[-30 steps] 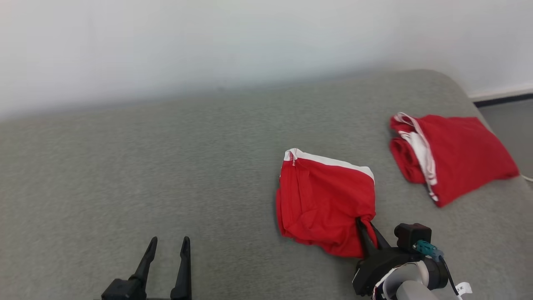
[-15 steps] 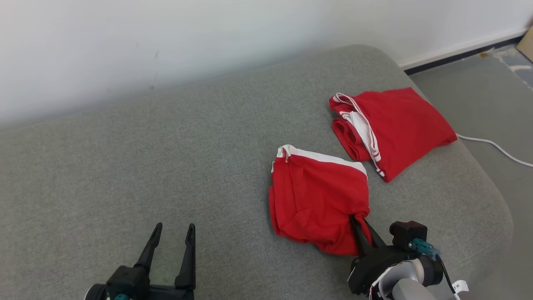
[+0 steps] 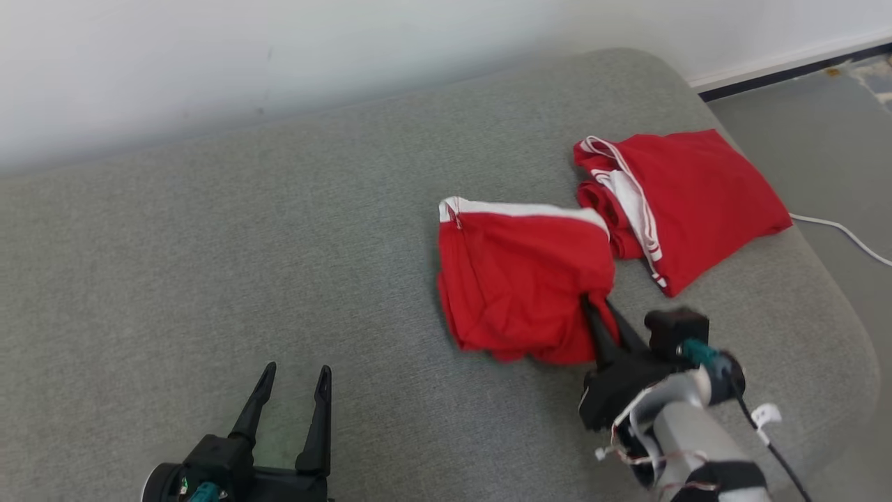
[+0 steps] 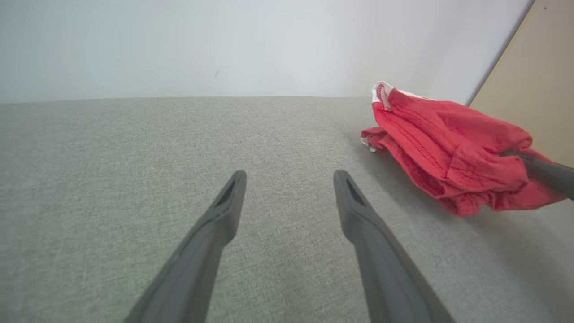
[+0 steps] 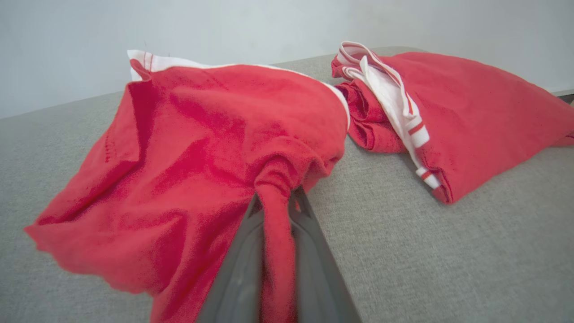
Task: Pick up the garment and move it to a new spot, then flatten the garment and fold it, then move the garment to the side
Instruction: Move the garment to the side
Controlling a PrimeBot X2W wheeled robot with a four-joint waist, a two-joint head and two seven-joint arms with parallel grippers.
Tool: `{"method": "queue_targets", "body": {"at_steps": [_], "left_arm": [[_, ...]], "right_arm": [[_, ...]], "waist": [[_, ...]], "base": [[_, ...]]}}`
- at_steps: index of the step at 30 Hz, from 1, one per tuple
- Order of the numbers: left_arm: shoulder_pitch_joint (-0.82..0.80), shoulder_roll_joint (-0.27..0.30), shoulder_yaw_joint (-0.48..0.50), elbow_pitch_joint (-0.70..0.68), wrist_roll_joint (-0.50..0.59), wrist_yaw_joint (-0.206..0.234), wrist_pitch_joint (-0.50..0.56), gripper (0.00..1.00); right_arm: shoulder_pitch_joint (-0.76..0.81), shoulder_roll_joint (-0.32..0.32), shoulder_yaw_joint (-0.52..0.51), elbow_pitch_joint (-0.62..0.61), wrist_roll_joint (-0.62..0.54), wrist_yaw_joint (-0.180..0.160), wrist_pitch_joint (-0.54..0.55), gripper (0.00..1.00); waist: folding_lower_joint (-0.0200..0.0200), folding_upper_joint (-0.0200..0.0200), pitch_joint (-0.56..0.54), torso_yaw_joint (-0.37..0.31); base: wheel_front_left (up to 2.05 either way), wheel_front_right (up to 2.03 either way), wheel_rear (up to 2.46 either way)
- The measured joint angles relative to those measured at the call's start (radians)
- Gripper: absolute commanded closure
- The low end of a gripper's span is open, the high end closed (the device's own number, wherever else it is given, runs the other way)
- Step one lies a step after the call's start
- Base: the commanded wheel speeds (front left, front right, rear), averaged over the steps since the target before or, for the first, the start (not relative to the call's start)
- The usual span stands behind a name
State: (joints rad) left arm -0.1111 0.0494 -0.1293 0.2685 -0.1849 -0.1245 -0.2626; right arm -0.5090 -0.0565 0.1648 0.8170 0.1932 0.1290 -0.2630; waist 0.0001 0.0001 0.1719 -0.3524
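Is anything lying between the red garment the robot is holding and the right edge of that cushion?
Yes. The right gripper is shut on the red garment, and a second folded red garment lies close beside it on the grey cushion, between it and the right edge.

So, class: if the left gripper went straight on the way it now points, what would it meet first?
Probably the white wall behind the cushion: the open left gripper points almost level, with the red garment off to its right. Depth is hard to judge.
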Motion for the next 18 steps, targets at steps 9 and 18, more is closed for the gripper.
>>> {"method": "queue_targets", "body": {"at_steps": [9, 18], "left_arm": [[-0.013, 0.000, 0.009, 0.004, 0.011, -0.005, 0.000, 0.00], [-0.022, 0.000, 0.018, 0.004, 0.029, -0.005, 0.000, 0.00]], "right_arm": [[-0.190, -0.133, -0.030, 0.090, -0.125, 0.000, 0.000, 1.00], [-0.320, -0.284, -0.115, 0.239, -0.236, 0.000, 0.036, 1.00]], "waist": [[0.0000, 0.0000, 0.029, 0.073], [0.0000, 0.0001, 0.062, 0.149]], "base": [[0.00, 0.00, 0.00], [0.00, 0.00, 0.00]]}}
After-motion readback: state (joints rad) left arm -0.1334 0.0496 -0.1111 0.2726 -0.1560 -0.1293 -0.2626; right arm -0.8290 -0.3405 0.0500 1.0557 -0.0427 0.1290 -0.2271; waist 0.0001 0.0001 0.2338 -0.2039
